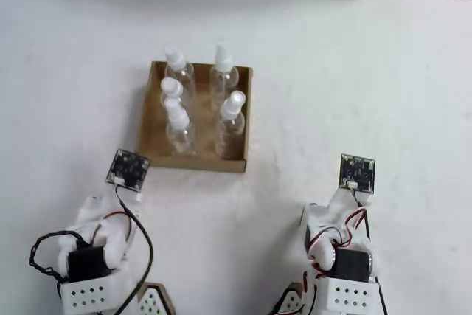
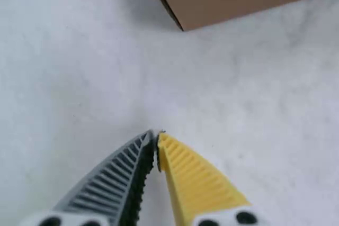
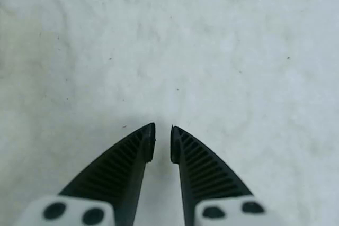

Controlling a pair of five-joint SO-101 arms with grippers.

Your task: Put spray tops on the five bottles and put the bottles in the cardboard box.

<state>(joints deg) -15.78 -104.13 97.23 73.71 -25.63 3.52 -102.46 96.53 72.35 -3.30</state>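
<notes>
Standing upright inside the cardboard box [image 1: 150,112], five bottles [image 1: 179,132] are seen from the high view, each one fitted with a white spray top [image 1: 222,57]. The box is set on the white table [image 1: 354,71] at about 10 o'clock from the table's middle. Three of the bottles are lined up along the box's 9 o'clock side and two along its 3 o'clock side. The left arm [image 1: 96,245] is parked at 7 o'clock of the table and the right arm [image 1: 341,245] at 5 o'clock, only the right one well apart from the box, which lies at roughly 1 o'clock from the left arm and 10 o'clock from the right. The left gripper [image 2: 157,137] is held just over bare table near one box corner, its grey and yellow fingers pressed together at the tips with nothing gripped. The right gripper [image 3: 162,132] is poised over bare table too (its two black fingers are drawn almost together, only a thin slit left between the tips), and nothing is held in it.
</notes>
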